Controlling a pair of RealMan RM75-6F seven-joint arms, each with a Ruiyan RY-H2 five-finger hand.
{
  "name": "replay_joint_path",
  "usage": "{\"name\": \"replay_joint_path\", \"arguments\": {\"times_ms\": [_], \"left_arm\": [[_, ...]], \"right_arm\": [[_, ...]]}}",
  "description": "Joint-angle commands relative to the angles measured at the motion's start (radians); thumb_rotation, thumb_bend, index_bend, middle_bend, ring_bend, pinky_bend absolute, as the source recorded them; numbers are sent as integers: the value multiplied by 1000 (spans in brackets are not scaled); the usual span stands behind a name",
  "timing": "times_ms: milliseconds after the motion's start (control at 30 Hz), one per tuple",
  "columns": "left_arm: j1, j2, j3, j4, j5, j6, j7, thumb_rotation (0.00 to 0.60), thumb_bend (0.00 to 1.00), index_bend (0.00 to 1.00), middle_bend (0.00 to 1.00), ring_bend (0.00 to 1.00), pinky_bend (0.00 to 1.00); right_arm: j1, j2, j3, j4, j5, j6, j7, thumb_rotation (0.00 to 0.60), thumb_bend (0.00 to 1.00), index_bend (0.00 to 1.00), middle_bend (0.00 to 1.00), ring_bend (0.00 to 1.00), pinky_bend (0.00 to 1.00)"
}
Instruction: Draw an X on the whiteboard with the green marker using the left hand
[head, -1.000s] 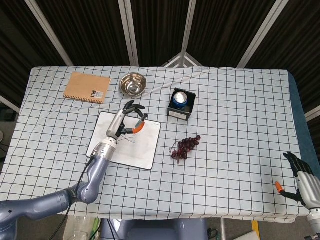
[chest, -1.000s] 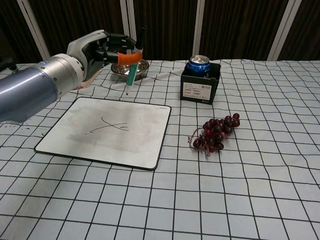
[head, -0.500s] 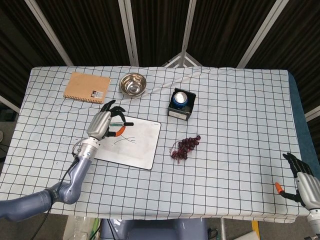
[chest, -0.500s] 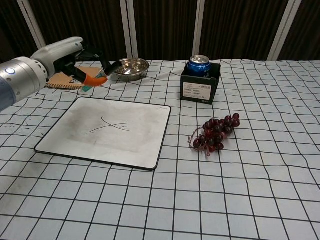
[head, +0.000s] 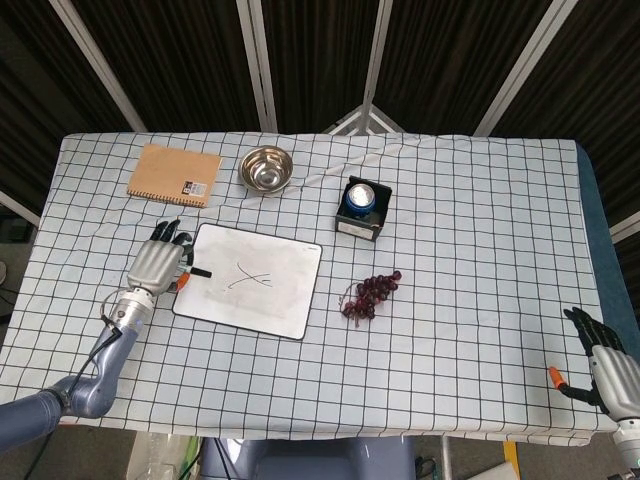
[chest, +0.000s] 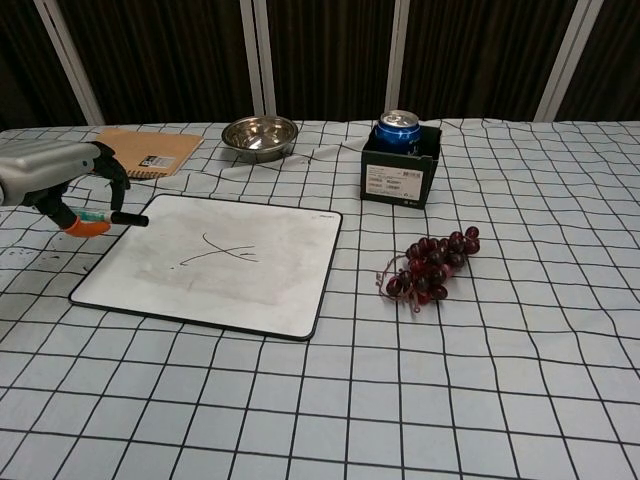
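Left hand (chest: 62, 190) grips green marker (chest: 108, 217) just left of whiteboard (chest: 215, 262), which bears an X. Blue can (chest: 398, 131) upright in black box (chest: 400, 179); steel bowl (chest: 260, 134) empty. Right hand (head: 610, 370) at table corner, fingers spread, holding nothing.

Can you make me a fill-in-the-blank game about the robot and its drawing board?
1. The mark drawn on the whiteboard is the letter ____.
2. The left hand holds a green ____.
3. The blue can sits inside a black ____.
4. The dark red fruit lying right of the whiteboard is a bunch of ____.

Missing words: X; marker; box; grapes
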Motion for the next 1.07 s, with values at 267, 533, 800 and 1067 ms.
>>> {"name": "replay_joint_path", "arguments": {"times_ms": [267, 533, 800, 1067], "left_arm": [[20, 20, 13, -31, -65, -5, 64, 600, 258, 288, 0, 0, 0], [63, 72, 2, -135, -78, 62, 47, 600, 190, 118, 0, 0, 0], [222, 248, 37, -497, -37, 232, -74, 600, 168, 106, 0, 0, 0], [407, 401, 185, -624, 198, 461, -121, 600, 167, 87, 0, 0, 0]], "right_arm": [[-3, 1, -1, -1, -3, 5, 2, 600, 352, 0, 0, 0, 0], [-5, 3, -4, 1, -13, 11, 4, 600, 352, 0, 0, 0, 0], [-5, 1, -8, 17, -34, 20, -6, 600, 351, 0, 0, 0, 0], [-3, -6, -14, 29, -49, 25, -53, 600, 351, 0, 0, 0, 0]]}}
